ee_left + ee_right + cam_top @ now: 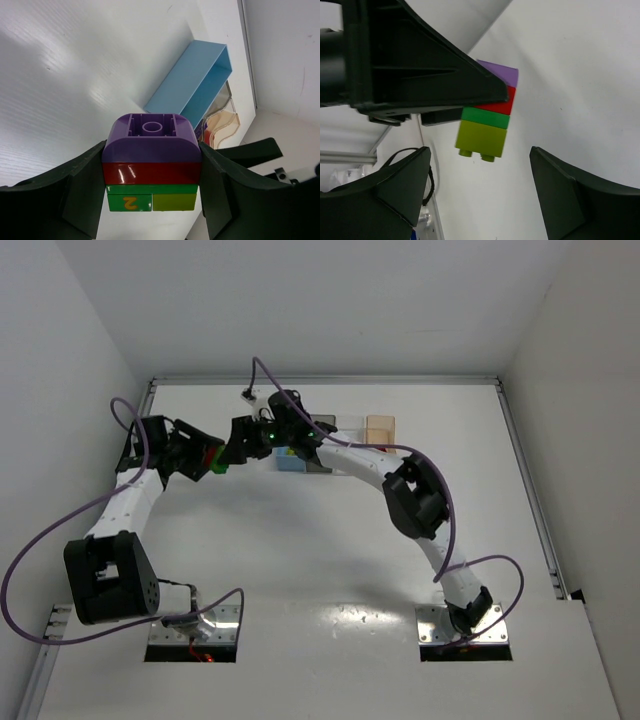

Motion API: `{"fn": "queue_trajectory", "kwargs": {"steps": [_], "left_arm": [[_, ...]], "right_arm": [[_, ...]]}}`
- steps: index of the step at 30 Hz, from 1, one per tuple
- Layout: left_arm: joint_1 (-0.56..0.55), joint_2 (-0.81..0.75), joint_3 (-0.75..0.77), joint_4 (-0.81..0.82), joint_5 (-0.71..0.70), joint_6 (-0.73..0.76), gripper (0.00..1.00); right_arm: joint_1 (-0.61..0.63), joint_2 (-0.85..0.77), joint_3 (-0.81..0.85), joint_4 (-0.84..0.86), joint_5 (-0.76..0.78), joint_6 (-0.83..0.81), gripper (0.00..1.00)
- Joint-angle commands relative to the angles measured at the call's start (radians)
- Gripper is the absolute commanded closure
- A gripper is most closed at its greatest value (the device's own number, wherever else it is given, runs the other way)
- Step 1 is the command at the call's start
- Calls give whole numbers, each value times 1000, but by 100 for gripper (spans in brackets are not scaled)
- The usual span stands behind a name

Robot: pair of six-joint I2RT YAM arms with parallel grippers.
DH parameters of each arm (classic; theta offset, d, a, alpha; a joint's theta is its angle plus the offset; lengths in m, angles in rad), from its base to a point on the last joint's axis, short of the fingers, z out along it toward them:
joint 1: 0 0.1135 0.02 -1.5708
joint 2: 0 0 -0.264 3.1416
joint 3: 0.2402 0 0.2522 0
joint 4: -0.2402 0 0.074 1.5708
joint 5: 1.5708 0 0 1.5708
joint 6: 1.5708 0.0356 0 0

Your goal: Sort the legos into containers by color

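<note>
My left gripper (pixel 152 161) is shut on a stack of legos (pixel 151 165), held off the table: a purple brick (pixel 150 142) on top, then a red one (pixel 150 173), a dark green one with a "2" (pixel 129 202) and a yellow-green one (pixel 173 202). In the top view the left gripper (pixel 207 460) faces my right gripper (pixel 240 444). In the right wrist view the right gripper (pixel 480 187) is open, with the stack (pixel 487 117) just beyond its fingertips. The blue bin (pixel 290 464) stands under the right arm and shows in the left wrist view (pixel 195 82).
A dark grey bin (pixel 322 425), a clear bin (pixel 350 425) and a pale orange bin (pixel 380 428) stand in a row near the back wall. The orange bin (pixel 222 122) also shows behind the blue one. Walls close in the table at the left, back and right.
</note>
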Motion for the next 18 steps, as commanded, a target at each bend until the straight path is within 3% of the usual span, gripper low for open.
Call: {"fn": "queue_trajectory", "kwargs": {"steps": [1, 7, 14, 18], "left_arm": [[-7, -25, 3, 48, 2, 5, 100], [-16, -25, 3, 48, 11, 5, 100], [-16, -45, -31, 58, 2, 5, 100], [-16, -45, -40, 68, 2, 5, 100]], "right_arm": [[4, 7, 49, 49, -15, 11, 19], [4, 25, 38, 67, -15, 11, 35], [4, 35, 47, 76, -15, 31, 35], [4, 35, 47, 86, -36, 31, 46]]}}
